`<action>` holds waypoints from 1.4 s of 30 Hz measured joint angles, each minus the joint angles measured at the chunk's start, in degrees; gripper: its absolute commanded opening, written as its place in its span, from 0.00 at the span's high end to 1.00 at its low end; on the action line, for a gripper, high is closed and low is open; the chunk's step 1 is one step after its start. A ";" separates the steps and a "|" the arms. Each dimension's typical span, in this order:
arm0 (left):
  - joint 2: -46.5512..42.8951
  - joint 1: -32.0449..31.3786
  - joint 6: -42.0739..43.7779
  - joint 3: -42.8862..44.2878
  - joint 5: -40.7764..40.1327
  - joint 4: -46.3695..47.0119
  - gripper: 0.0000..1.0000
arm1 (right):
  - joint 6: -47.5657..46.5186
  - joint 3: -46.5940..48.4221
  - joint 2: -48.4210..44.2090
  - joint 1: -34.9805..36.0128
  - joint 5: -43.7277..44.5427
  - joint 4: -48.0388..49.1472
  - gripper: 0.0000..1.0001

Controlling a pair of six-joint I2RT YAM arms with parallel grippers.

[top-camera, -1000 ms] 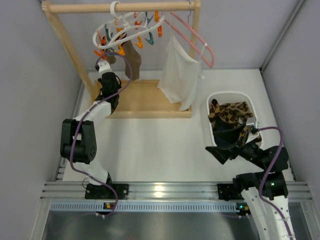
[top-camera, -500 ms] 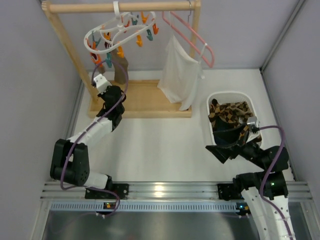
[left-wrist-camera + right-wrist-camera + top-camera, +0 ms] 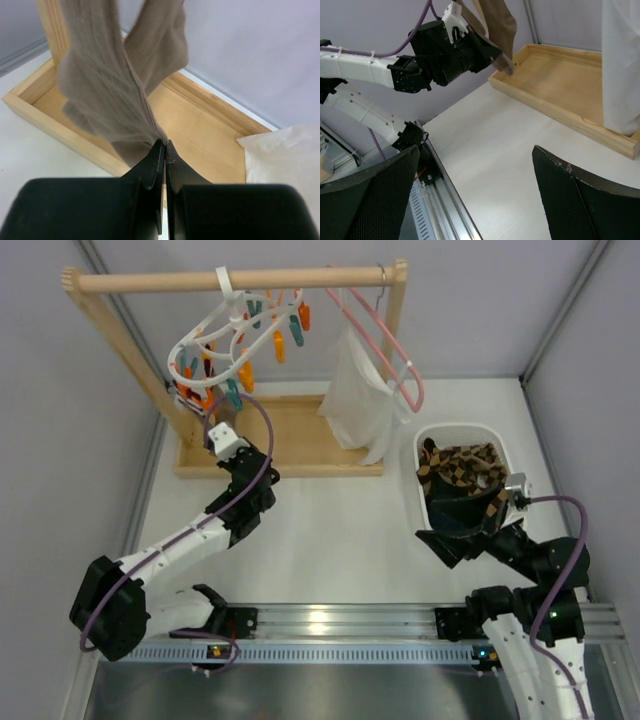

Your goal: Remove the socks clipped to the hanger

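Note:
The white ring hanger (image 3: 190,337) with orange and teal clothespins hangs tilted on the wooden rail, pulled down toward the left. A plain brown sock (image 3: 115,85) hangs from it, stretched; only a bit of it shows in the top view (image 3: 224,408). My left gripper (image 3: 165,143) is shut on the sock's lower edge, above the wooden base, and shows in the top view (image 3: 218,426) just under the clothespins. Argyle and black socks (image 3: 462,468) lie in the white basket. My right gripper (image 3: 462,532) is open and empty at the basket's near side.
The wooden rack has a top rail (image 3: 150,283) and a tray base (image 3: 300,445). A white cloth (image 3: 355,405) hangs on a pink wire hanger (image 3: 392,350) at the rail's right. The white basket's rim (image 3: 455,428) is at the right. Grey walls stand on both sides.
My left arm has pulled back toward the near side with the sock, dragging the ring hanger down to the left. The rack has shifted a little. The right arm has barely moved.

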 measured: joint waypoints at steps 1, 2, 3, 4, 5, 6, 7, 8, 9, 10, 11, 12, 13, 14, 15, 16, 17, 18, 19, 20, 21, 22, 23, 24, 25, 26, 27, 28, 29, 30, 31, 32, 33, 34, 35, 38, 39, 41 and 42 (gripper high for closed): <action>-0.02 -1.60 0.42 0.02 -1.14 0.20 1.00 | -0.04 0.33 0.13 0.00 0.11 -0.07 0.10; 0.09 -2.78 0.83 0.02 -1.97 0.28 1.00 | -0.02 0.63 0.42 0.02 0.17 -0.02 0.11; 0.37 -3.78 1.25 0.09 -2.60 0.24 1.00 | -0.13 1.09 0.96 0.04 0.35 -0.04 0.12; 0.85 -4.33 1.81 0.35 -2.91 0.20 1.00 | -0.24 1.57 1.60 0.09 0.52 -0.22 0.12; 1.55 -4.52 2.62 0.92 -2.93 0.15 1.00 | -0.37 2.29 2.51 0.11 0.79 -0.39 0.13; 2.43 -4.46 3.39 1.86 -2.93 0.11 1.00 | -0.72 3.26 3.67 0.13 1.09 -0.79 0.13; 3.54 -4.37 4.39 3.15 -3.06 -0.09 1.00 | -0.92 3.96 4.61 0.13 1.31 -0.94 0.14; 4.52 -4.02 5.31 4.52 -2.95 -0.07 1.00 | -1.25 4.96 5.79 0.15 1.51 -1.38 0.14; 5.16 -3.76 6.05 5.66 -2.69 -0.09 1.00 | -1.60 5.90 6.91 0.15 1.64 -1.53 0.14; 5.33 -3.52 6.60 6.36 -2.40 -0.07 1.00 | -1.79 6.56 7.80 0.15 1.70 -1.55 0.14; 5.33 -3.30 7.19 6.91 -2.25 -0.04 1.00 | -2.01 6.99 8.33 0.15 1.84 -1.60 0.13; 5.25 -3.06 7.58 7.39 -2.12 -0.04 1.00 | -2.21 7.15 8.61 0.17 1.99 -1.60 0.13; 5.20 -2.78 8.00 7.80 -1.81 -0.02 1.00 | -2.29 7.13 8.66 0.20 2.12 -1.70 0.13; 5.14 -2.40 8.46 8.04 -1.44 -0.02 1.00 | -2.34 7.13 8.66 0.20 2.23 -1.77 0.13; 5.01 -2.10 8.76 8.07 -1.20 -0.04 1.00 | -2.36 7.13 8.68 0.20 2.25 -1.77 0.13; 4.87 -1.57 9.07 8.09 -0.70 -0.09 1.00 | -2.36 7.10 8.68 0.20 2.25 -1.75 0.13; 4.79 -0.96 9.51 8.09 -0.24 -0.11 1.00 | -2.34 7.04 8.68 0.20 2.27 -1.75 0.13; 4.72 -0.33 10.05 8.11 0.24 -0.11 1.00 | -2.32 6.97 8.68 0.20 2.27 -1.75 0.13; 4.70 0.20 10.67 8.22 0.66 -0.17 1.00 | -2.25 6.93 8.68 0.20 2.27 -1.73 0.13; 4.70 0.59 11.39 8.41 1.33 -0.22 1.00 | -2.21 6.91 8.68 0.20 2.27 -1.68 0.13; 4.70 0.76 11.91 8.59 1.77 -0.20 1.00 | -2.14 6.86 8.66 0.20 2.25 -1.60 0.13; 4.70 0.87 12.55 8.76 2.40 -0.20 1.00 | -2.10 6.62 8.66 0.20 2.27 -1.25 0.12; 4.70 0.94 13.14 8.90 3.43 -0.17 1.00 | -1.95 6.49 8.59 0.20 2.27 -1.33 0.12; 4.70 0.94 13.64 9.03 4.48 -0.20 1.00 | -1.84 6.25 8.55 0.20 2.27 -1.07 0.12; 4.70 0.92 14.12 9.14 5.33 -0.22 1.00 | -1.68 6.12 8.48 0.20 2.25 -1.09 0.12; 4.76 0.92 14.67 9.27 6.03 -0.20 1.00 | -1.57 5.95 8.48 0.20 2.27 -0.96 0.12; 4.87 0.92 15.08 9.55 6.19 -0.20 1.00 | -1.46 5.86 8.48 0.20 2.27 -0.96 0.12; 5.07 0.92 15.52 9.84 6.36 -0.17 1.00 | -1.38 5.84 8.50 0.20 2.27 -0.94 0.12; 5.25 0.92 16.09 10.14 6.43 -0.20 1.00 | -1.25 5.84 8.50 0.20 2.25 -0.87 0.12; 5.49 0.92 16.55 10.56 6.40 -0.22 1.00 | -1.11 5.84 8.50 0.20 2.23 -0.85 0.12; 5.81 0.94 16.87 11.10 6.45 -0.26 1.00 | -1.03 5.84 8.50 0.20 2.23 -0.87 0.12; 6.12 1.05 17.22 11.85 6.47 -0.44 1.00 | -0.90 5.84 8.50 0.20 2.23 -0.85 0.12; 6.49 1.20 17.42 12.74 6.58 -1.01 1.00 | -0.63 5.84 8.50 0.20 2.21 -0.83 0.12; 6.97 1.36 17.53 13.94 6.56 -1.64 1.00 | -0.55 5.84 8.48 0.20 2.19 -0.81 0.12; 7.72 1.62 17.64 15.67 6.54 -2.56 1.00 | -0.28 5.84 8.48 0.20 2.21 -0.74 0.12; 9.86 1.88 17.73 20.17 6.43 -4.63 1.00 | 0.02 5.81 8.44 0.20 2.19 -0.46 0.12; 10.62 2.03 17.53 21.46 6.51 -5.53 1.00 | 0.07 5.81 8.41 0.20 2.19 -0.39 0.12; 11.87 2.62 16.94 23.37 7.30 -7.43 1.00 | 0.11 5.81 8.33 0.20 2.14 -0.44 0.12; 12.50 3.02 16.28 24.06 7.80 -8.24 1.00 | 0.20 5.81 8.17 0.20 2.14 -0.46 0.12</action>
